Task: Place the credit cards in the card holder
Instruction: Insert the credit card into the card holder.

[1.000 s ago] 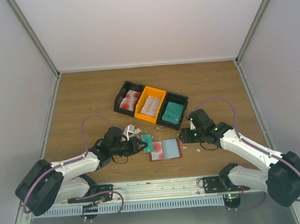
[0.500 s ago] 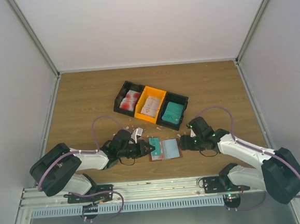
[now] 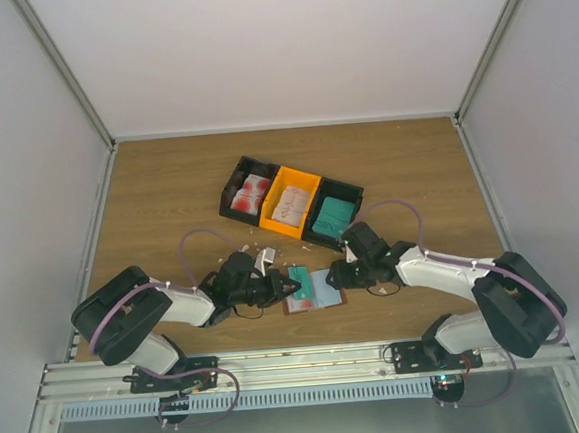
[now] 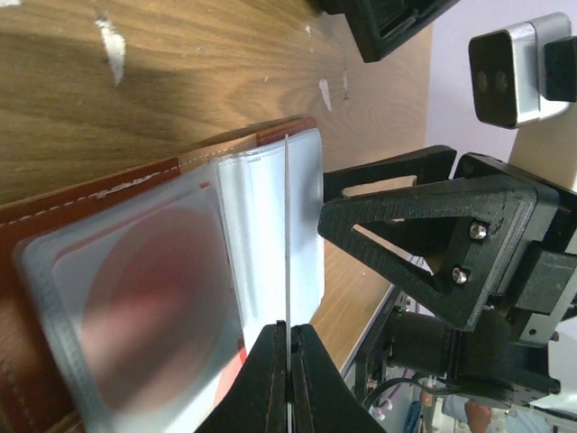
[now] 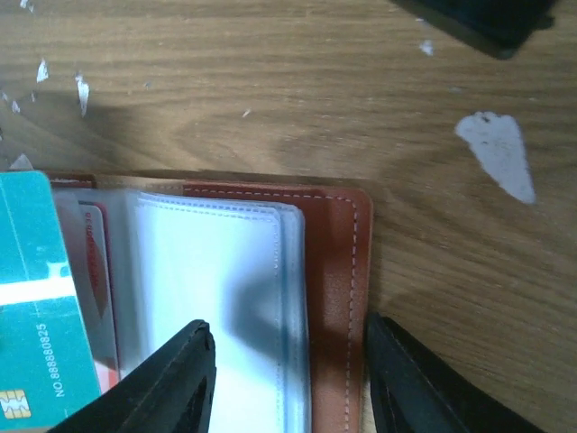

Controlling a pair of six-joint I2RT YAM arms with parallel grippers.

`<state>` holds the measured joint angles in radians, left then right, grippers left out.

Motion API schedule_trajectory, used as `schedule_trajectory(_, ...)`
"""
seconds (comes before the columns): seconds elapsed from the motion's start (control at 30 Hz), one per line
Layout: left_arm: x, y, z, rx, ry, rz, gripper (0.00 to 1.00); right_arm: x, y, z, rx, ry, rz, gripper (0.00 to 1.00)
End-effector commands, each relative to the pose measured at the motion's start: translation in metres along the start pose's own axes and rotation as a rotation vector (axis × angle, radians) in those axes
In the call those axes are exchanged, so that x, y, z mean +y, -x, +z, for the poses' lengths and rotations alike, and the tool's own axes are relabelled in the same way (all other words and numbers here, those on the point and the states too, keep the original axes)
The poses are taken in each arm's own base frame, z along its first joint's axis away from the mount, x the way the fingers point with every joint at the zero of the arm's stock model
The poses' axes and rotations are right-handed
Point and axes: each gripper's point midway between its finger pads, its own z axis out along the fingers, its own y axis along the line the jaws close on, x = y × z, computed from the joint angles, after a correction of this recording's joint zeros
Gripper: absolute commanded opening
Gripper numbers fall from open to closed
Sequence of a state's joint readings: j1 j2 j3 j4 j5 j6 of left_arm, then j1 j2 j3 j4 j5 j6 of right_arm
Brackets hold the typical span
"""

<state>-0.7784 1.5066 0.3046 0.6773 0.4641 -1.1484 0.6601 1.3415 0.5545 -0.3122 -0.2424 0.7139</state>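
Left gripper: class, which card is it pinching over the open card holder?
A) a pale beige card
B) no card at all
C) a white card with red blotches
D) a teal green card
D: the left gripper is shut on a thin card seen edge-on in its own view. The right wrist view shows that teal green card over the open card holder.

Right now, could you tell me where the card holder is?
Top view: the card holder lies open at the front middle of the table, between the left gripper, pinching a teal card, and the right gripper.
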Motion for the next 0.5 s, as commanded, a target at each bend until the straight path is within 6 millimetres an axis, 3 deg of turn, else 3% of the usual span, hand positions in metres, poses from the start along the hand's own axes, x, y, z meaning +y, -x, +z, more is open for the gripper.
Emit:
schedule_trajectory(0.0, 0.005, -0.001, 0.001, -0.015, 0.000, -0.044, 0.00, -0.019, -0.025, 0.012, 0.082, -0.111, 0.029, 0.46)
schedule_trajectory(0.23, 0.022, -0.013, -0.004, 0.003, 0.021, -0.104, 0.00, -0.026, -0.036, 0.012, 0.118, -0.177, 0.021, 0.44)
schedule_trajectory(0.47, 0.014, -0.022, -0.003, 0.019, -0.033, -0.071, 0.00, -0.025, -0.045, 0.012, 0.142, -0.182, 0.016, 0.43)
